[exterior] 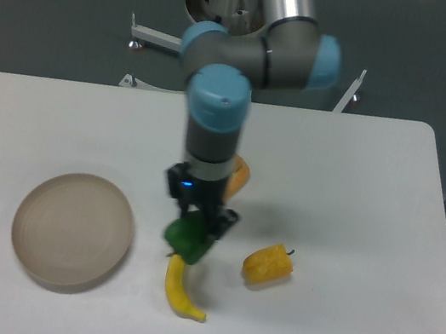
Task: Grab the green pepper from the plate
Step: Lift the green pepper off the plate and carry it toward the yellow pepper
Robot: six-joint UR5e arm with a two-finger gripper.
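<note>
White and smooth, the counter [360, 174] stands before a dark grey wall, with the silver-and-blue arm reaching down over its middle. The two black fingers [197, 230] are clenched on the small, glossy bright-green toy bell pepper [187, 241], which hangs directly beneath them, caught from above near its top. The pepper is no longer on the round, shallow beige-grey plate [72, 230]; that dish sits bare at the left of the counter, well apart from the load. From how things lie, the pick looks done and the pepper is being carried.

The relation that matters next is vertical: the pepper sits straight under the fingers and right over the upper end of the curved yellow toy banana [179, 286], overlapping it in this view, though the pepper is clear above it. An orange, rounded piece of toy fruit [238, 177] is half hidden behind the wrist, and a yellow-orange toy pepper [268, 265] lies just to the right. Any lowering here would likely land on the banana.
</note>
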